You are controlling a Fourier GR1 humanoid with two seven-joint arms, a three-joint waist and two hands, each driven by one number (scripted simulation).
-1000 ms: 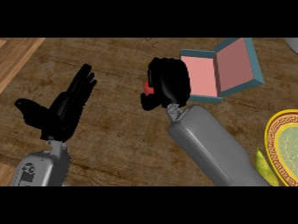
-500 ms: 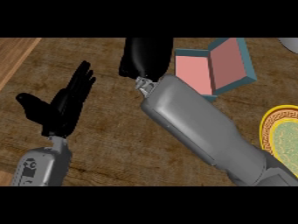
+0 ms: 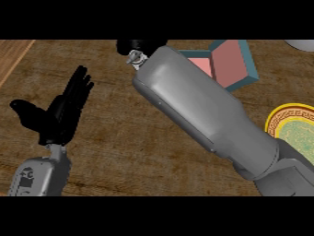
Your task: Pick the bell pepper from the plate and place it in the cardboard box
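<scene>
Right hand (image 3: 140, 45) at the top edge, left of the box (image 3: 229, 64)

Its fingers are cut off, state unreadable; left hand (image 3: 59, 113) rests with fingers straight over the tabletop (image 3: 119, 147); plate (image 3: 302, 133) far right.

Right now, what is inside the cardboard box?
The cardboard box shows a bare pink floor inside teal walls, with no bell pepper on the visible part. The right forearm covers its lower-left corner, so that part cannot be checked.
</scene>
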